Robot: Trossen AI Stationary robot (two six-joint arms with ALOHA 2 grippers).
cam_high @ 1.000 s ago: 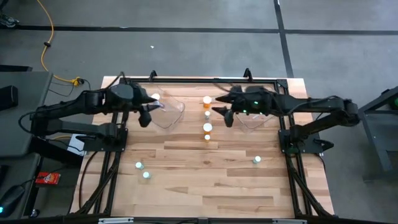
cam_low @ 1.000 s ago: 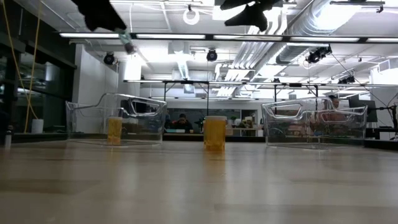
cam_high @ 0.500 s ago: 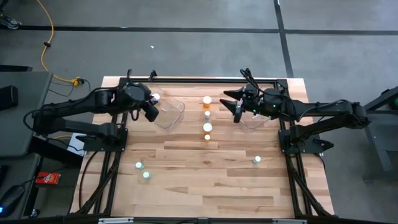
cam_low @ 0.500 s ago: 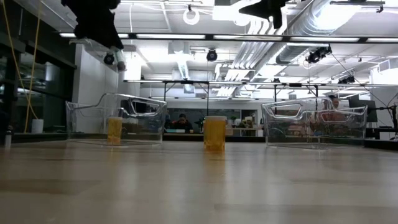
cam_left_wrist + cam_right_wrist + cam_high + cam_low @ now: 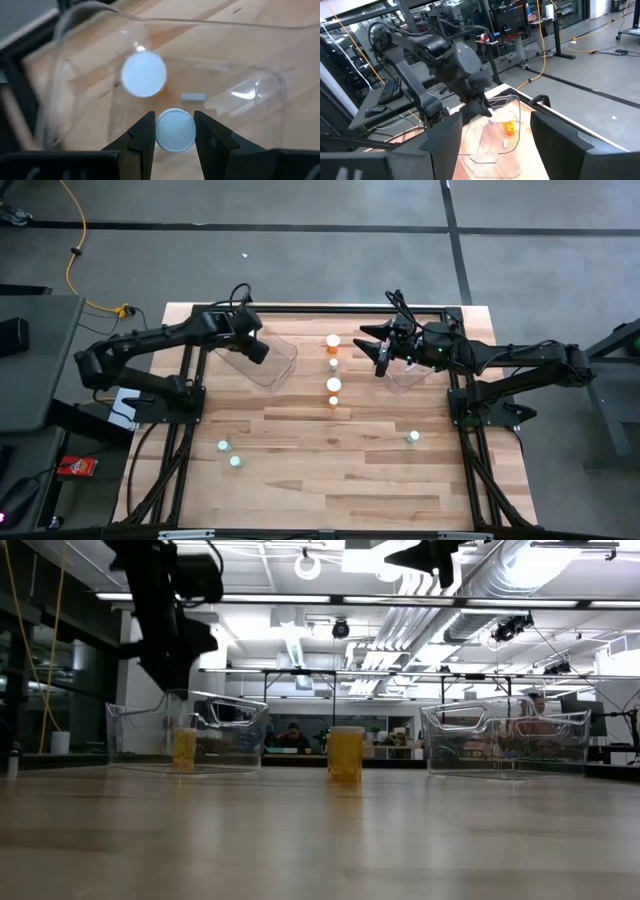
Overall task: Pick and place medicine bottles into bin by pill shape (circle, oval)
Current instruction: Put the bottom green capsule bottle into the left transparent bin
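My left gripper (image 5: 257, 352) hangs over the left clear bin (image 5: 283, 367) and is shut on a small pale bottle (image 5: 175, 131). In the low view it stands just above that bin's rim (image 5: 172, 652). An orange bottle with a white cap (image 5: 144, 75) stands on the bin's floor below it and also shows in the low view (image 5: 185, 748). My right gripper (image 5: 381, 361) is open and empty, held high beside the right clear bin (image 5: 411, 372). More orange bottles (image 5: 333, 340) stand in a row at mid table. Pale bottles (image 5: 224, 446) stand nearer the front. My left gripper pinches the small pale bottle between its two fingers, one on each side of its round cap (image 5: 160, 132). The fingers point down into the bin. The bottle is lifted clear above the bin's floor, its cap end toward the wrist.
An orange bottle (image 5: 346, 752) stands between the two bins in the low view, with the right bin (image 5: 505, 735) beside it. Pale bottles stand at the front left (image 5: 235, 462) and front right (image 5: 413, 437). A small pale strip (image 5: 193, 96) lies on the left bin's floor.
My left gripper has gone toward the table's left edge, tipped to point down and come down over the left bin, keeping the pale bottle. My right gripper has gone a little toward the right bin, then kept still.
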